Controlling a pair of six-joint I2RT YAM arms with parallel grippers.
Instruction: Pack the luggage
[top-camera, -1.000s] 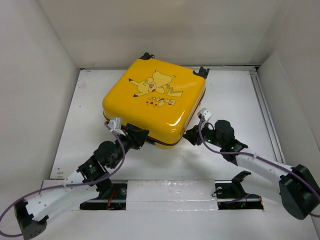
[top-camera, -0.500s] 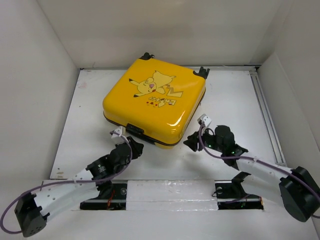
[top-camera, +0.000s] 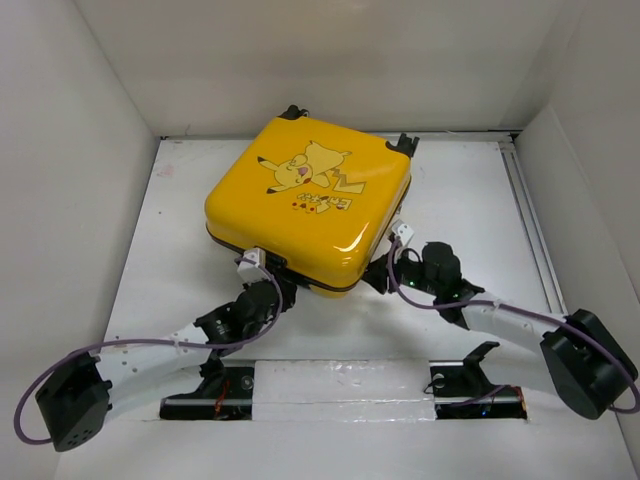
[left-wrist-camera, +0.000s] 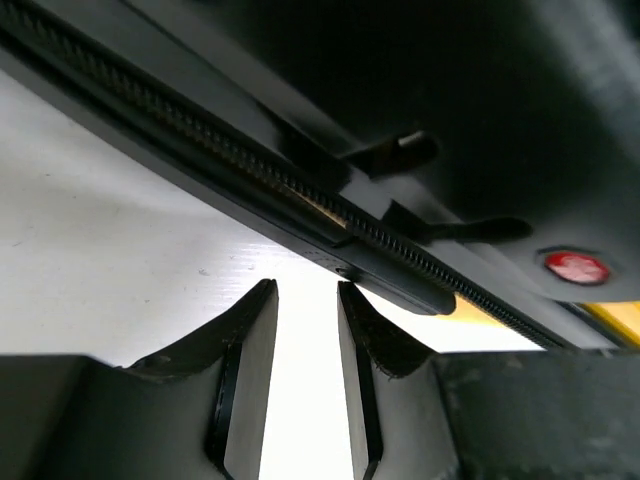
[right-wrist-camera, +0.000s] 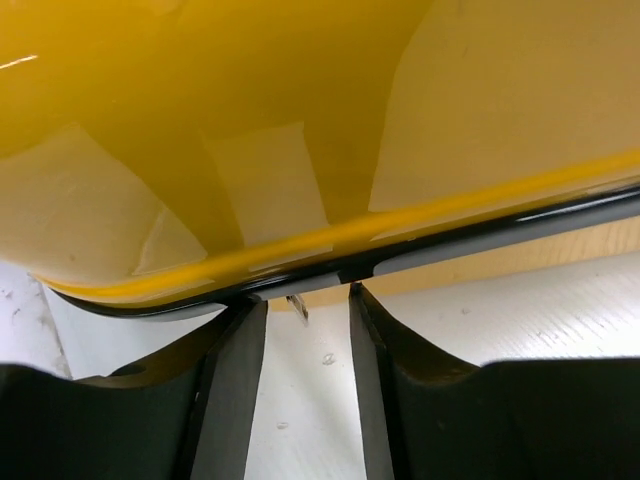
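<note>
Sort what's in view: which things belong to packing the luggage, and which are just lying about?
Job: luggage, closed; left gripper and right gripper, both at its near edge.
Lying about: none seen; just the table and walls.

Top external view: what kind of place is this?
Probably a robot test cell or data-collection booth, not a home. Plain white walls box in a white table. The left arm and right arm are mounted at its near edge, working on one yellow suitcase.
</note>
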